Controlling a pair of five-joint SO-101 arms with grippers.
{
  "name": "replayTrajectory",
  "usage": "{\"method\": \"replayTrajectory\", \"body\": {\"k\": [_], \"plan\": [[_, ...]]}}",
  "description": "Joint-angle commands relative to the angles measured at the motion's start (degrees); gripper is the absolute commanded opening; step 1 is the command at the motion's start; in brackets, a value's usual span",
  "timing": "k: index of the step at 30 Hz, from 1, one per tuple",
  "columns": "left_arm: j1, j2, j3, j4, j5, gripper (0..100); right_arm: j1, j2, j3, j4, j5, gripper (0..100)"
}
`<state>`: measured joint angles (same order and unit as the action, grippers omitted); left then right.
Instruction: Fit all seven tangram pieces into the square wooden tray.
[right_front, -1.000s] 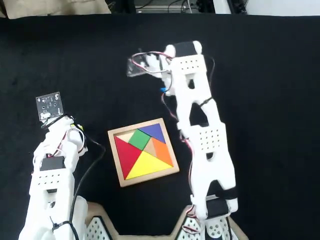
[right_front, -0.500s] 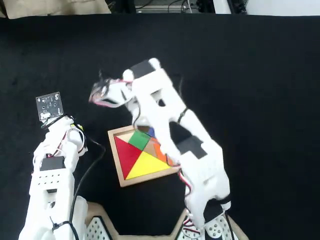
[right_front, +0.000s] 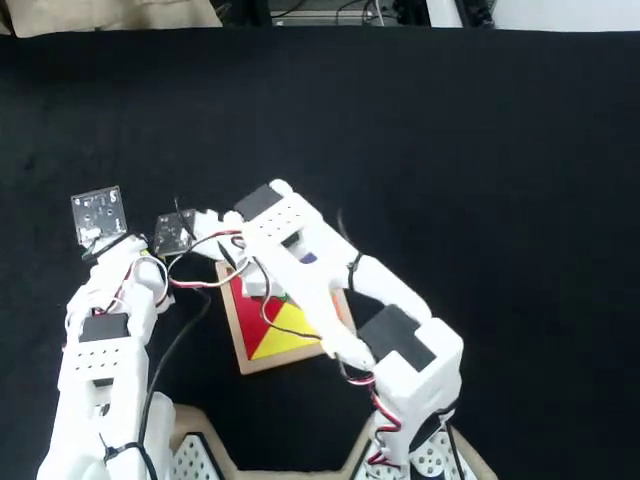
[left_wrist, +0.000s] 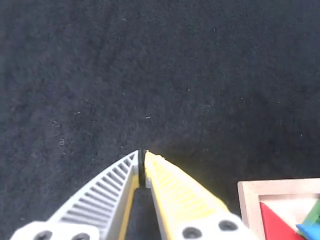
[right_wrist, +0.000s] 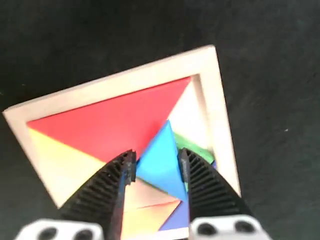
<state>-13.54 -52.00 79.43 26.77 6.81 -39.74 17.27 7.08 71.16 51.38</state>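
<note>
The square wooden tray (right_wrist: 125, 77) lies under my right gripper (right_wrist: 156, 154), which is shut on a light blue triangle (right_wrist: 162, 167) held tilted just above the tray's inside. In the tray lie a big red triangle (right_wrist: 110, 122), a yellow piece (right_wrist: 60, 160), a green piece (right_wrist: 192, 147) and a pale patch (right_wrist: 192, 112). From above, the right arm (right_front: 300, 250) bends over the tray (right_front: 250, 355) and hides most of it; red (right_front: 258, 320) and yellow (right_front: 285, 328) show. My left gripper (left_wrist: 141, 154) is shut on nothing over black cloth, beside the tray corner (left_wrist: 250, 192).
Black cloth covers the whole table, with wide free room on the far side and to the right. The left arm (right_front: 110, 320) stands close to the tray's left side. Loose cables hang between the two arms.
The right arm swung from the far side of the table toward the left and back, and now bends low over the tray. The left arm has not moved.
</note>
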Motion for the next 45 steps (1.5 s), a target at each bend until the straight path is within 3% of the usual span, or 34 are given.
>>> {"method": "replayTrajectory", "body": {"k": [1, 13, 19, 27, 38, 45], "plan": [[0.22, -0.18, -0.31, -0.79, 0.09, 3, -2.20, -3.38, 0.13, -3.08, 1.23, 6.7], [0.22, -0.44, -0.31, -0.62, 0.09, 3, -2.11, -3.30, 0.22, -6.24, 1.32, 7.2], [0.22, -0.44, -0.31, -0.62, 0.09, 3, -2.11, -3.30, 0.48, -5.89, 0.09, 20.8], [0.13, -0.44, -0.31, -0.62, 0.09, 3, -1.67, -4.00, -0.13, -5.80, -0.09, 21.8], [-0.92, -0.53, -0.22, -0.53, 0.18, 3, 10.37, -12.35, -9.27, -2.55, -0.97, 21.8], [-0.84, -0.53, -0.22, -0.53, 0.18, 3, 16.70, -14.37, -18.86, 0.00, -11.69, 21.8]]}}
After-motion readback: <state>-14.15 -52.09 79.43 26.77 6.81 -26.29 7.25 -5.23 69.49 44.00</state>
